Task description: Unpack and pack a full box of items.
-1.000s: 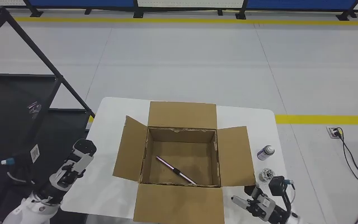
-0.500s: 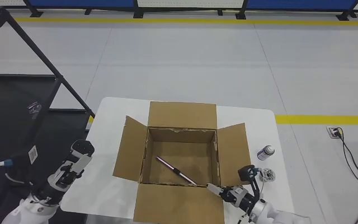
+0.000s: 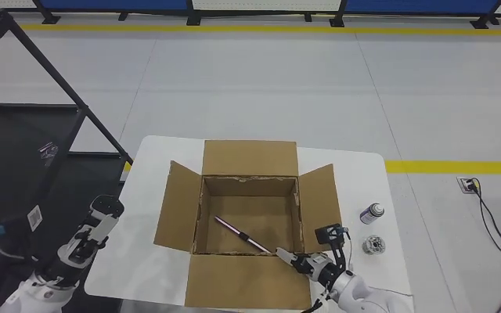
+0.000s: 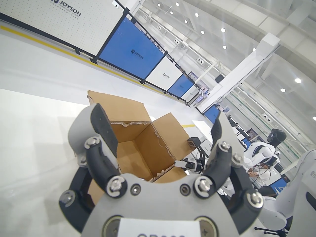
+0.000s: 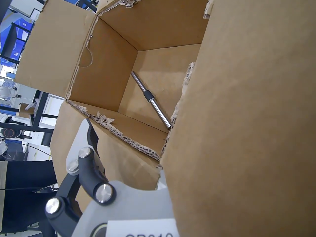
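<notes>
Currently my right gripper [image 3: 283,257] sits at the near right corner of the cardboard box [image 3: 250,159], where the near flap meets the right flap. In the right wrist view one finger [image 5: 92,139] stands far out to the side, outside the near wall. The other finger is hidden behind the right flap, which crosses close in front of the camera. From the one visible finger I read the gripper as spread wide, with nothing in it.

Task item: a metal rod [image 3: 241,236] with a dark band near its middle. It lies flat and slantwise on the floor of the box [image 5: 106,75]. One end points toward the far left, and the other end rests in the near right corner. From above, that near end is just beside my right gripper. The wrist view puts the rod [image 5: 150,99] down inside the box, apart from the finger.

My left gripper [image 4: 159,124] is wide open and holds nothing. It looks across the table toward the box [image 4: 145,149], well apart from it.

On the table [image 3: 352,168], right of the box, stand a small can [image 3: 372,213] and, nearer to me, a small round metal part [image 3: 374,245]. The two are near each other but apart.
</notes>
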Robot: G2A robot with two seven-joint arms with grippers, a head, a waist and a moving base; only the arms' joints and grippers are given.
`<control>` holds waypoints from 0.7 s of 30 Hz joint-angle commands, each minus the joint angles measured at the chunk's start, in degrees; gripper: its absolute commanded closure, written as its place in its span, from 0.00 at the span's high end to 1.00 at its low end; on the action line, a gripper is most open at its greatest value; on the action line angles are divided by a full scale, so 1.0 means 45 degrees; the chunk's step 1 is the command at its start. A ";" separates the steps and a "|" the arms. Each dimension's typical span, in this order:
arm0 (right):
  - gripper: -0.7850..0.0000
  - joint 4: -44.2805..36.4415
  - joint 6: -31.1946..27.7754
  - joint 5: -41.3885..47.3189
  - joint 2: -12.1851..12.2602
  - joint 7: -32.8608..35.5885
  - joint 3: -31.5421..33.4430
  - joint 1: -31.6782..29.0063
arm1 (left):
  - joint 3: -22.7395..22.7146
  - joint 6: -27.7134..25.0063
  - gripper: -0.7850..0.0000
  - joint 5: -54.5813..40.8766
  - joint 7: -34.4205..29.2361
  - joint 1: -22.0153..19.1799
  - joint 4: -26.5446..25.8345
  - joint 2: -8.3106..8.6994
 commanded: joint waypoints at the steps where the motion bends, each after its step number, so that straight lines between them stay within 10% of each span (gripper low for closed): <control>1: 1.00 -0.0020 0.0159 -0.0036 -0.0008 -0.0026 -0.0164 0.0080 | -0.0023 0.0002 1.00 -0.0036 0.0005 0.0019 0.0020 0.0012; 13: 1.00 -0.0129 0.1280 -0.0131 -0.0067 -0.0437 -0.0885 0.0508 | -0.0132 -0.0034 1.00 -0.0235 -0.0037 0.0097 0.0072 0.0092; 21: 1.00 -0.0847 0.0832 0.1883 0.0208 0.0083 0.1428 -0.0763 | -0.0189 -0.0032 1.00 -0.0433 -0.0118 0.0070 0.0117 0.0150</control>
